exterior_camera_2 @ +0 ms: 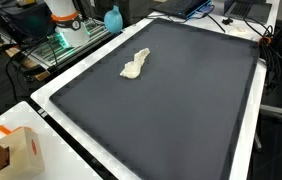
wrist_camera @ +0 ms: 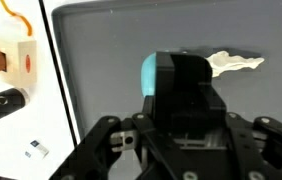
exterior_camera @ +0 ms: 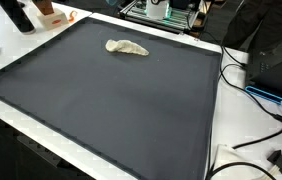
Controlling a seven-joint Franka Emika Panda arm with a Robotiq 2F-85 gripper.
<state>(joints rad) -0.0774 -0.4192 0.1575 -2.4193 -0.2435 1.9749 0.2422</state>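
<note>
Closest to the wrist camera is the gripper point(wrist_camera: 186, 120). Its black body and spread linkage fill the lower half of that view, with a teal patch point(wrist_camera: 157, 78) on its upper left side. The fingertips are not clear to see, but the gripper is holding a teal object.

Beyond it, up and to the right, lies the rag point(wrist_camera: 236, 63), a pale, crumpled strip flat on the dark mat point(wrist_camera: 111, 60) and apart from the gripper. Left of the mat the white bench point(wrist_camera: 21, 130) shows. On it stand a white box point(wrist_camera: 26, 62) with a red mark and, just below the box, a black item point(wrist_camera: 1, 100) that is too cut off to name. A small white tag point(wrist_camera: 38, 150) lies nearer the camera.

In both exterior views the rag lies alone on the mat, towards the far side and well away from every edge. In an exterior view it lies lengthwise across the picture point(exterior_camera: 127, 47). In an exterior view it runs on a slant point(exterior_camera_2: 134, 65), with the held teal object point(exterior_camera_2: 113, 18) showing past the mat's far edge and the box point(exterior_camera_2: 21, 150) at the near corner of the bench. The mat covers much of the bench top, leaving a wide white stretch with cables at one end.
</note>
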